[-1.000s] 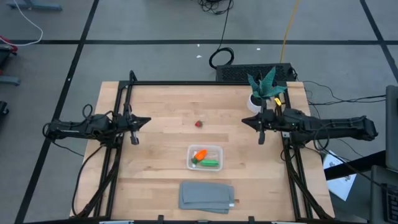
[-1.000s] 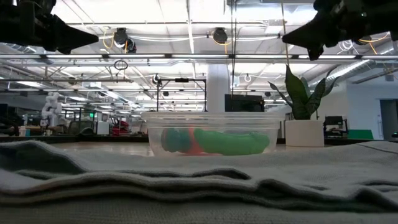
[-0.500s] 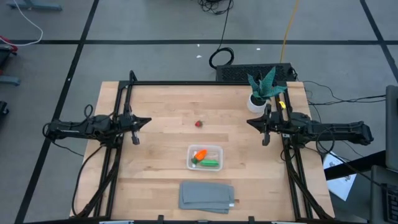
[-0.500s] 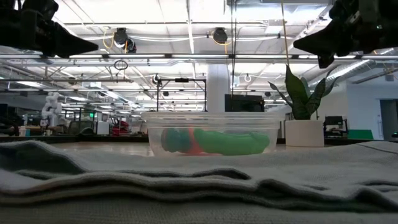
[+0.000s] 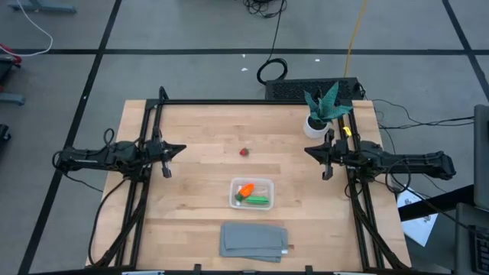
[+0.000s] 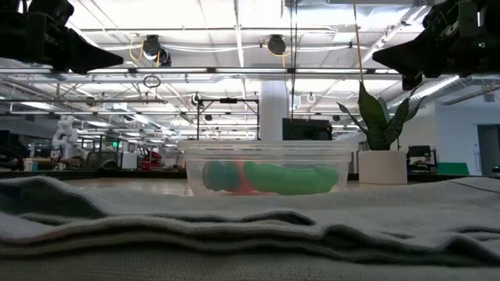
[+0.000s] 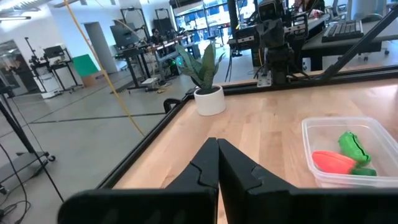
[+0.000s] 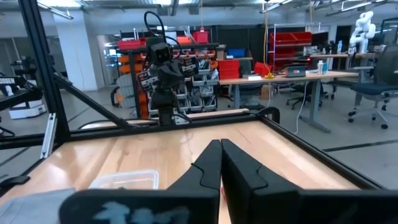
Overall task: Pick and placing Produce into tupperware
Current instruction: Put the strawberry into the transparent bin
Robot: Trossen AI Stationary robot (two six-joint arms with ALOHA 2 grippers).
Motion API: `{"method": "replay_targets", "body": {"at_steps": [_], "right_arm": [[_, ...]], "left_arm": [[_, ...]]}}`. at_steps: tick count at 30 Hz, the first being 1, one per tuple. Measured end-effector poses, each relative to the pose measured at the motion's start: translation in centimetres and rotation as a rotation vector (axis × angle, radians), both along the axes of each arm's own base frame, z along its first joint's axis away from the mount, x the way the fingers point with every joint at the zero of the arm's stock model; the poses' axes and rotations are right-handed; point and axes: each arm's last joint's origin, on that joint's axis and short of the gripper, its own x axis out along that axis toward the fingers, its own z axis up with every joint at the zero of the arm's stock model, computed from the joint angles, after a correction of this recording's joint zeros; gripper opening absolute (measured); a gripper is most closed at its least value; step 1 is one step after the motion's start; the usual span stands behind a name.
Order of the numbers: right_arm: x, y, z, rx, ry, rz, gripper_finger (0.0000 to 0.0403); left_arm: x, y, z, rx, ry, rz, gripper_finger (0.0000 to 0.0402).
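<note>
Looking down at the table (image 5: 191, 130), two of the three produce pieces already lie in the tupperware (image 5: 251, 192): the orange carrot-like piece (image 5: 246, 189) and the elongated green piece (image 5: 260, 201), side by side. The small round red piece (image 5: 244, 152) sits alone on the bare wood, beyond the container toward the far edge and apart from it. The left gripper (image 5: 181, 149) hangs over the left side of the table with its fingers pressed together, holding nothing. The right gripper (image 5: 309, 150) hangs over the right side near the potted plant (image 5: 325, 108), likewise closed and empty. A grey folded cloth (image 5: 254, 241) lies at the near edge. I'd say the red piece is the last pick; either arm would need to spread its fingers, come down over it, then carry it to the tupperware.
</note>
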Motion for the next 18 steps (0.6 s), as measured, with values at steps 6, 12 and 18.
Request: {"method": "replay_targets", "body": {"at_steps": [6,12,18], "right_arm": [[0.02,0.01,-0.19,-0.003,0.020,0.004,0.0000],[0.03,0.02,-0.37,-0.002,0.039,0.006,0.0000],[0.03,0.03,-0.49,-0.001,0.051,0.008,0.0000]], "left_arm": [[0.02,0.00,-0.04,0.001,0.005,0.000,0.0001],[0.02,0.00,-0.22,0.002,0.024,-0.001,0.0001],[0.47,-0.01,0.69,-0.080,-0.083,0.009,0.0001]]}}
